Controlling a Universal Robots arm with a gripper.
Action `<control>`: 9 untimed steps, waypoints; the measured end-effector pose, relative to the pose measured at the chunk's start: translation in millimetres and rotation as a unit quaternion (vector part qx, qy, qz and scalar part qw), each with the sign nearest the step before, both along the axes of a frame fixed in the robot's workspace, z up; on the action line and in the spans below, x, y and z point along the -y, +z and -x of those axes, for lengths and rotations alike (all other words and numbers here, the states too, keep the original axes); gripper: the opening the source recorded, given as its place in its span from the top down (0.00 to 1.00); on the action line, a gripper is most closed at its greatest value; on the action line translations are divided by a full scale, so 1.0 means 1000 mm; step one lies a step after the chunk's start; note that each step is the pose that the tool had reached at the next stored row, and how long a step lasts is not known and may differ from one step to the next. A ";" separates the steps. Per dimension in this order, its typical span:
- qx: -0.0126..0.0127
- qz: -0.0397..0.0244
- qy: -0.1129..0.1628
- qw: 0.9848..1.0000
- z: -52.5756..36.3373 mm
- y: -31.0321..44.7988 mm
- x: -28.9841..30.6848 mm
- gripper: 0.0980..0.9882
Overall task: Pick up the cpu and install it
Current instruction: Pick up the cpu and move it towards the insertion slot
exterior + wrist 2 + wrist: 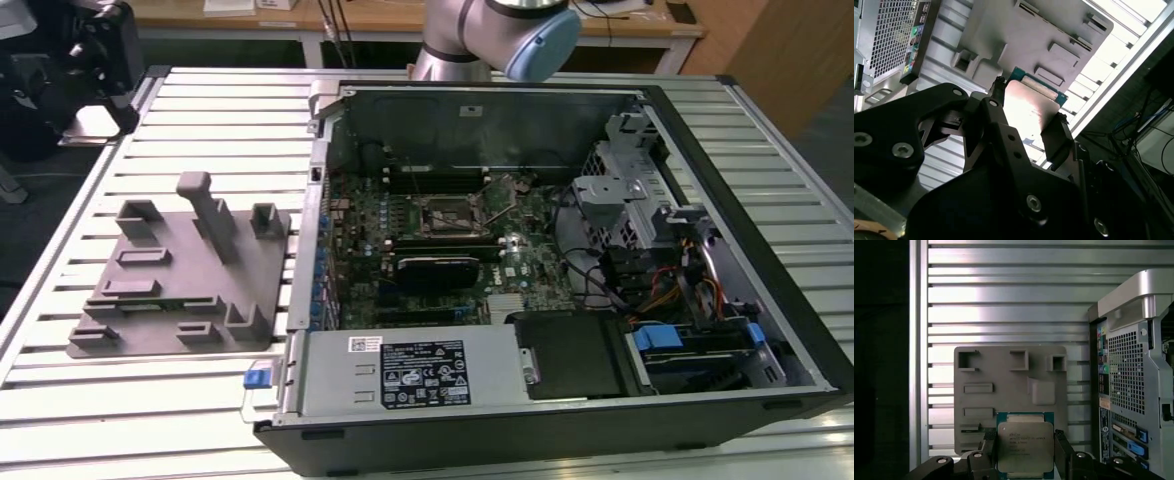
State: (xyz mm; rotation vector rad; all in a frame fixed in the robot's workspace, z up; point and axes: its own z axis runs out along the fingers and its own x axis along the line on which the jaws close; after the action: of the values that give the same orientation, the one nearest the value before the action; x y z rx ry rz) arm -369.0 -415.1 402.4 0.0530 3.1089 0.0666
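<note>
In both wrist views my gripper (1024, 437) (1030, 100) is shut on the cpu (1025, 450) (1029, 107), a flat square chip with a silver-grey metal top and a green edge. One black finger (988, 445) presses on each of two opposite sides. The chip hangs well above the grey plastic fixture block (1004, 375) (1049, 30), which lies on the table at the exterior view's left (174, 290). The black-framed socket (447, 212) sits open in the middle of the motherboard inside the computer case (561, 250).
The slatted aluminium table (200, 120) carries the block and the open case. The case's rear panel (1134, 380) (889, 35) stands beside the block. A power supply (400, 370), a drive cage (627, 190) and cables (667, 290) crowd the case. The arm's joint (501, 30) is behind the case.
</note>
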 end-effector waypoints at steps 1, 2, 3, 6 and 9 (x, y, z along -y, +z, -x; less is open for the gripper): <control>0.000 0.000 0.000 1.000 -0.0019 0.0000 0.0000 0.50; 0.000 0.000 0.000 1.000 -0.0036 0.0000 0.0000 0.50; 0.000 0.000 0.000 1.000 -0.0057 0.0000 0.0000 0.50; 0.000 0.000 0.000 1.000 -0.0114 0.0000 0.0000 0.50; 0.000 0.000 0.000 1.000 -0.0169 0.0000 0.0000 0.50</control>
State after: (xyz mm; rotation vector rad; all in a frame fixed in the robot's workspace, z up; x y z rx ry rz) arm -352.1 -415.1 402.4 0.0531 3.1089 0.0665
